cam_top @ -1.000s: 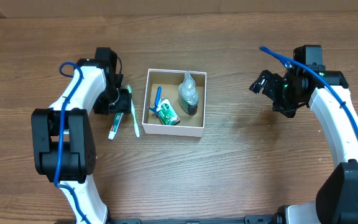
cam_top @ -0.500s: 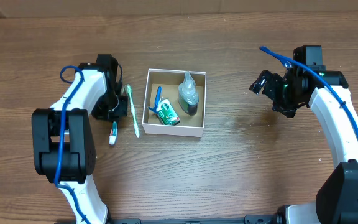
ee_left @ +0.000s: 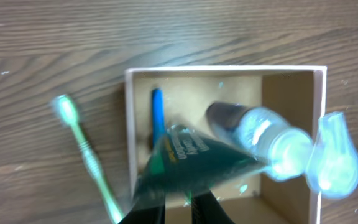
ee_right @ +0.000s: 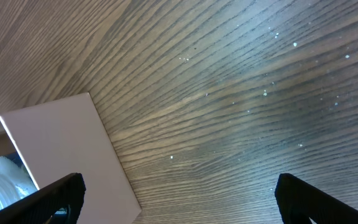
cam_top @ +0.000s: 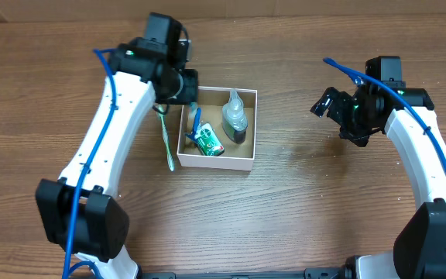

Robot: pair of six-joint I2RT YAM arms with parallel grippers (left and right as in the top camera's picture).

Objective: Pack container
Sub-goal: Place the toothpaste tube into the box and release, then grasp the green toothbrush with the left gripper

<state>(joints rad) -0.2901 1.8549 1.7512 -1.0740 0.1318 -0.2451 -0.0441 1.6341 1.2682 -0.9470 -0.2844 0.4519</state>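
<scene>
The container (cam_top: pixel 242 161), a shallow white box with a brown inside, sits mid-table. In it are a clear bottle (cam_top: pixel 235 118), a blue-handled item (cam_top: pixel 197 121) and a small green pack (cam_top: pixel 207 143). My left gripper (cam_top: pixel 187 91) hangs over the box's far left corner. In the left wrist view it (ee_left: pixel 179 214) is shut on a blurred dark green toothpaste tube (ee_left: pixel 191 158) above the container (ee_left: pixel 229 70). A green toothbrush (cam_top: pixel 166 139) lies on the table just left of the box. My right gripper (cam_top: pixel 325 103) stands open and empty, well right of the box.
The wood table (cam_top: pixel 324 209) stretches around the box. In the right wrist view the container's white outer wall (ee_right: pixel 73 149) shows at the lower left, between the wide-apart fingers (ee_right: pixel 61 193), with bare wood beyond.
The left gripper closed on the toothpaste tube lying left of the toothbrush, lifted it, and swung up and right over the box. The toothbrush stayed in place. The right arm stayed still.
</scene>
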